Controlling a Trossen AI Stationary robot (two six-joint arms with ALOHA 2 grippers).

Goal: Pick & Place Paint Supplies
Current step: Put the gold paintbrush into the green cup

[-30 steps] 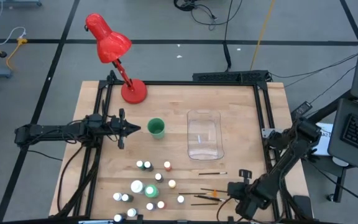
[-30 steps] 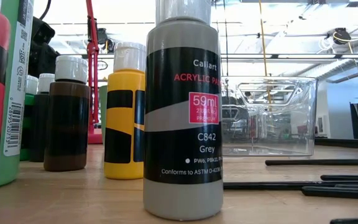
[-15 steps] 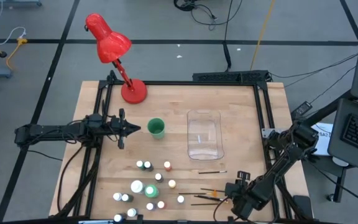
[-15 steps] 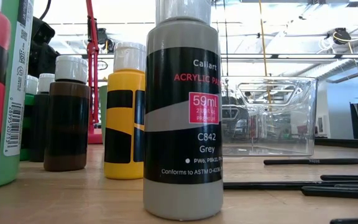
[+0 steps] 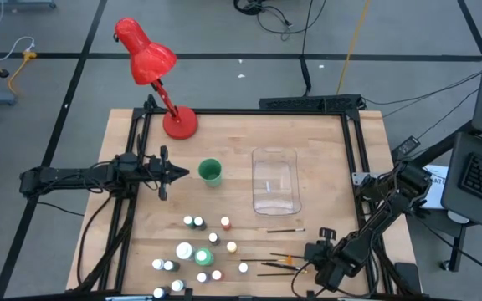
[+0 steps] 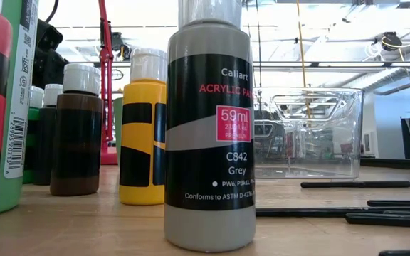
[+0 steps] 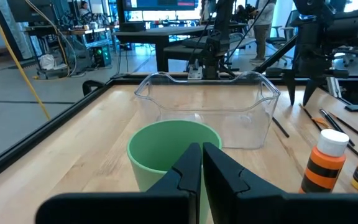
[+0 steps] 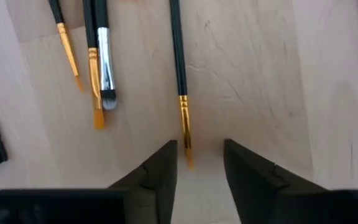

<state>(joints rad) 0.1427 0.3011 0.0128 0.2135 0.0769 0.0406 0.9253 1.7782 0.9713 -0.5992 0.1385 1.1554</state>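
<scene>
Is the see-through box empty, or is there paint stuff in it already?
Empty. From above, the clear box shows only bare wood through its bottom, and the bottles and brushes all sit outside on the table.

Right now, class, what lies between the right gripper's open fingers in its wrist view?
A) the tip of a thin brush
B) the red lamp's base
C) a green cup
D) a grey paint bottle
A: the right gripper has its fingers apart, one either side of the orange tip of a dark-handled brush that lies flat on the table.
</scene>
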